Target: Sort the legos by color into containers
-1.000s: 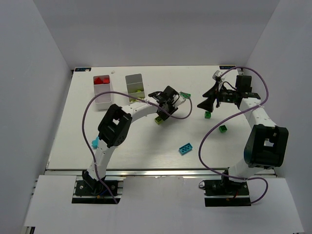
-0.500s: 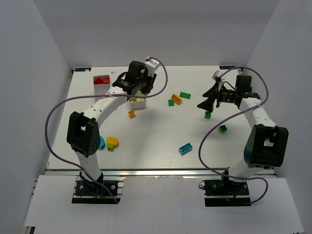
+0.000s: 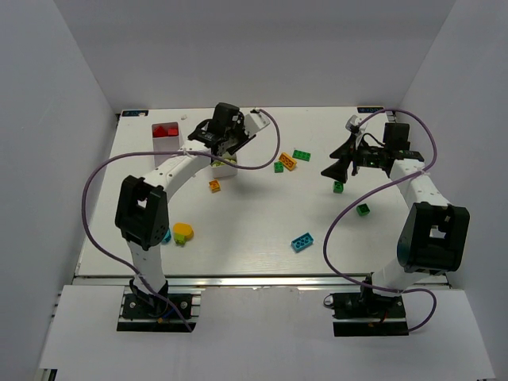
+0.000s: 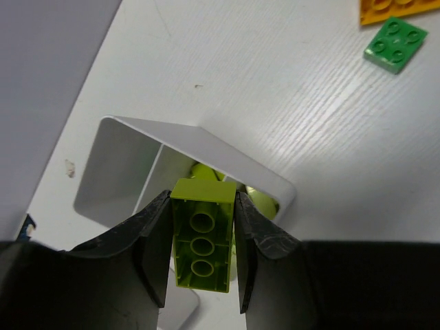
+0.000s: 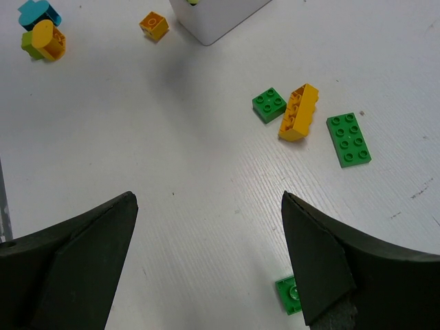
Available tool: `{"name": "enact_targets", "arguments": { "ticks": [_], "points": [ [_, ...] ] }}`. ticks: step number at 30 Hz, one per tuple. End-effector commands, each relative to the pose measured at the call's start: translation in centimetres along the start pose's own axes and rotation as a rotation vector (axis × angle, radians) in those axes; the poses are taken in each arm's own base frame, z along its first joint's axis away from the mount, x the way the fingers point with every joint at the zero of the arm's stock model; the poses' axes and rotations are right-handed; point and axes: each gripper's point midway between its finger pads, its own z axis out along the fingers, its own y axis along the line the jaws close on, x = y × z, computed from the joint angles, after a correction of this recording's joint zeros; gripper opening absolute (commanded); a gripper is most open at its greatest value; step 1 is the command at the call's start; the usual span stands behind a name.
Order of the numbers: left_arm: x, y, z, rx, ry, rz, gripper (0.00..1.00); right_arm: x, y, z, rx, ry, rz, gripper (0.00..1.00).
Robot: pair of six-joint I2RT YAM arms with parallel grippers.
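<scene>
Lime-yellow studded plastic brick (image 4: 202,244) sits pinched betw. left gripper (image 4: 202,220) jaws, over white plastic tray (image 4: 206,141) w/ lime pieces (image 4: 265,201) inside, seen only in wrist view; from top, arm hides most of it. Second white tray (image 3: 165,144), far-left, holds red bricks (image 3: 165,131). Right gripper (image 5: 206,227) gapes wide, nothing in it.
</scene>
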Motion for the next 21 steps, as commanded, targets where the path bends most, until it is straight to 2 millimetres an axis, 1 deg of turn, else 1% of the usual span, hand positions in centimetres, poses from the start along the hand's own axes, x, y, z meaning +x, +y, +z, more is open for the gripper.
{"name": "enact_targets", "arguments": {
  "ticks": [1,4,8,11,15,18,19,21],
  "points": [
    [-0.3,2.7,-0.2,-0.079,-0.019,0.084,0.05,-0.9,0.1,0.1,-0.025,-0.017,-0.015,0.89],
    [0.6,3.0,0.7,-0.078,-0.002,0.084,0.05,-0.8,0.0,0.1,-0.023,-0.015,-0.013,0.89],
    [1.7,3.1,1.5,-0.079,0.016,0.085,0.05,-0.9,-0.1,0.1,-0.021,-0.015,-0.016,0.89],
    [2.4,3.5,2.0,-0.102,0.024,0.080,0.06,-0.9,-0.2,0.2,-0.020,-0.013,-0.015,0.90],
    [2.7,4.1,2.4,-0.120,0.023,0.070,0.08,-0.9,-0.2,0.2,-0.023,-0.011,-0.013,0.89],
    [3.1,4.2,2.7,-0.124,0.028,0.064,0.11,-0.9,-0.3,0.2,-0.022,-0.011,-0.011,0.89],
    [3.0,4.2,2.7,-0.126,0.026,0.064,0.16,-1.0,-0.3,0.2,-0.023,-0.012,-0.011,0.89],
    [3.1,4.1,2.7,-0.126,0.024,0.061,0.23,-0.9,-0.4,0.2,-0.022,-0.011,-0.009,0.89]
  ]
}}
